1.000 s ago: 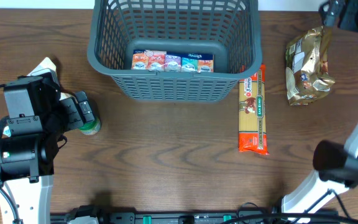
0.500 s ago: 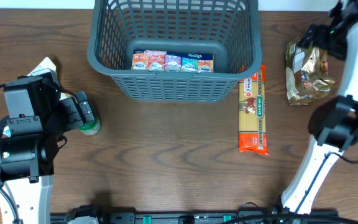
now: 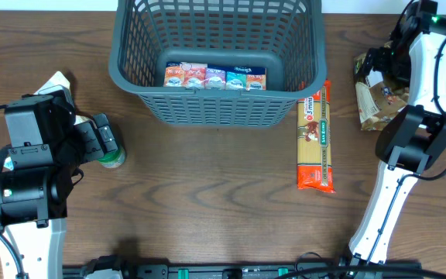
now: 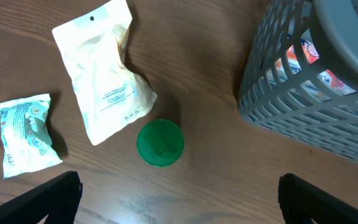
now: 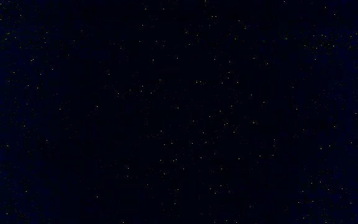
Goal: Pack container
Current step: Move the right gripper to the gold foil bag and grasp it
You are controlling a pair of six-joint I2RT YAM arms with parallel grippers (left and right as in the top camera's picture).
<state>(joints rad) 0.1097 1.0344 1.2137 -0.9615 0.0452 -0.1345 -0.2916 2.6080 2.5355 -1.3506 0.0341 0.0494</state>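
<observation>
The dark grey basket (image 3: pixel 215 102) stands at the back middle of the table, with a row of small colourful boxes (image 3: pixel 215 76) on its floor. Its lattice corner also shows in the left wrist view (image 4: pixel 303 106). My left gripper (image 4: pixel 179 208) is open and empty, hovering high above a green-lidded jar (image 4: pixel 160 142), which also shows in the overhead view (image 3: pixel 113 159). My right gripper (image 3: pixel 378 63) is down on the top of a gold foil bag (image 3: pixel 376 101). The right wrist view is all black, so its jaws are hidden.
An orange spaghetti pack (image 3: pixel 315 139) lies lengthwise right of the basket. A white pouch (image 4: pixel 104 74) and a small teal packet (image 4: pixel 23 134) lie left of the jar. The right arm stretches up along the table's right side.
The right arm has swung in from the far right corner and its gripper has come down onto the gold bag. The left arm has not moved.
</observation>
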